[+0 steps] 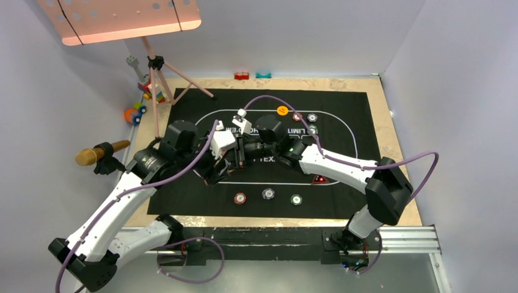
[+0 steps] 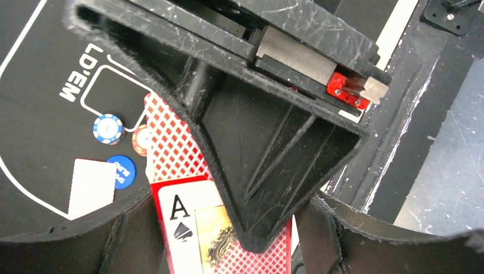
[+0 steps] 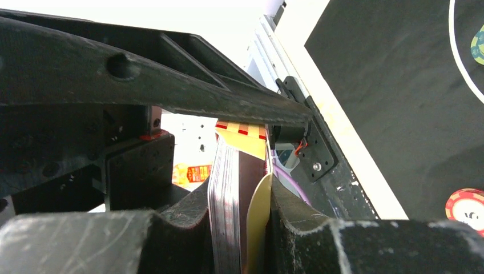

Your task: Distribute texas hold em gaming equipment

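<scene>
While both arms meet over the black mat [image 1: 342, 201], the left gripper [image 1: 227, 160] and right gripper [image 1: 244, 149] face each other; three poker chips [image 1: 267, 194] lie toward six o'clock. Left wrist view: a face-up ace [image 2: 181, 212] among red-backed cards [image 2: 171, 142] crosses this gripper's fingers; grip unclear. Right wrist view: the fingers [image 3: 297, 228] are clamped on the card deck [image 3: 225, 211], standing edge-on.

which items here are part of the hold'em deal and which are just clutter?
Job: red-backed playing cards with ace of spades; round poker chips; orange round button; blue round button.
Clutter: small red block; small teal block; colourful toy pieces; pink perforated stand.
</scene>
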`<control>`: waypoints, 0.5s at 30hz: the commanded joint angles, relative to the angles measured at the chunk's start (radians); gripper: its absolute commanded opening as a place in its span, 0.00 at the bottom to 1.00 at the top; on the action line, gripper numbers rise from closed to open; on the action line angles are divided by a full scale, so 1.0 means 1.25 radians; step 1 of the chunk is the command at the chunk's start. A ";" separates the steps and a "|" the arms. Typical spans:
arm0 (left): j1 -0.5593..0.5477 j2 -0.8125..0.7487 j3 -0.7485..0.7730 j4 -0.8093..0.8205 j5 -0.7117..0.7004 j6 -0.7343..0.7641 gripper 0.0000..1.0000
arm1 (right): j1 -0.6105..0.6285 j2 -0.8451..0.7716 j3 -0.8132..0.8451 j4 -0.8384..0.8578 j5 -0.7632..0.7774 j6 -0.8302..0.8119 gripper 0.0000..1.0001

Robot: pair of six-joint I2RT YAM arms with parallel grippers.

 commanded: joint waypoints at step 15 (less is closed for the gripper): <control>0.002 -0.026 -0.039 0.060 -0.037 0.013 0.56 | 0.006 -0.017 0.007 0.033 -0.013 0.004 0.22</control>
